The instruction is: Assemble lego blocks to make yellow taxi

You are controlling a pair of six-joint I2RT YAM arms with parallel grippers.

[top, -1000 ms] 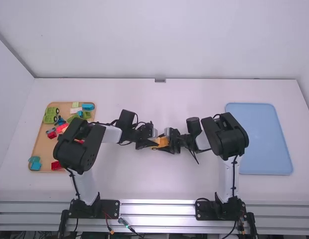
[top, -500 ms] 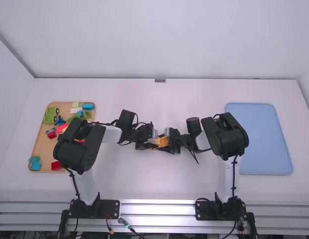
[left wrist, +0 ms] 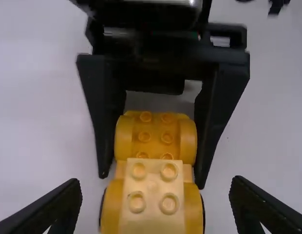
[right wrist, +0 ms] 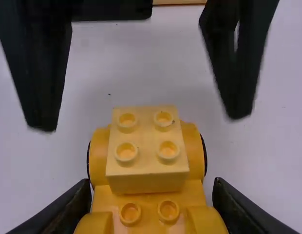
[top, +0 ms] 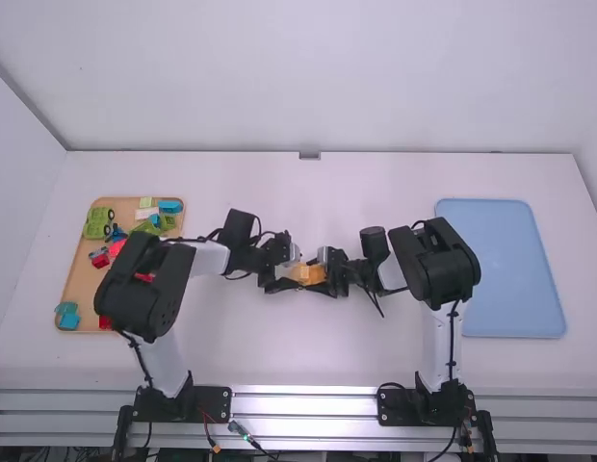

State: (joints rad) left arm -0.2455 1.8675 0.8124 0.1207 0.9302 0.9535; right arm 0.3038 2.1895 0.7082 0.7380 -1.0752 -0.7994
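Left gripper (top: 291,273): in the high view, it is near the middle of the table, at the left side of the car, facing the right gripper.
Right gripper (top: 324,276): in the high view, it is at the car's right side, its arm bent in from the right.
Car (top: 307,273): in the high view, it shows orange between the two grippers.
Wooden tray (top: 79,274): to the left in the high view, bearing a green car (top: 96,224), red blocks (top: 101,260) and a blue block (top: 169,206), among other pieces.
Blue tray (top: 501,269): lies flat to the right in the high view.
Left gripper (left wrist: 153,209): in the left wrist view, its fingers stand spread, one on each side of the car, apart from it; it is released.
Right gripper: in the left wrist view, its fingers straddle the car's far part, the studded body (left wrist: 155,139).
Block (left wrist: 152,195): in the left wrist view, pale yellow, four studs up, on the part of the car nearer the left gripper.
Right gripper (right wrist: 152,209): in the right wrist view, its fingers are closed on the car's sides, grasping it.
Wheels (right wrist: 205,156): in the right wrist view, dark rims show either side of the block.
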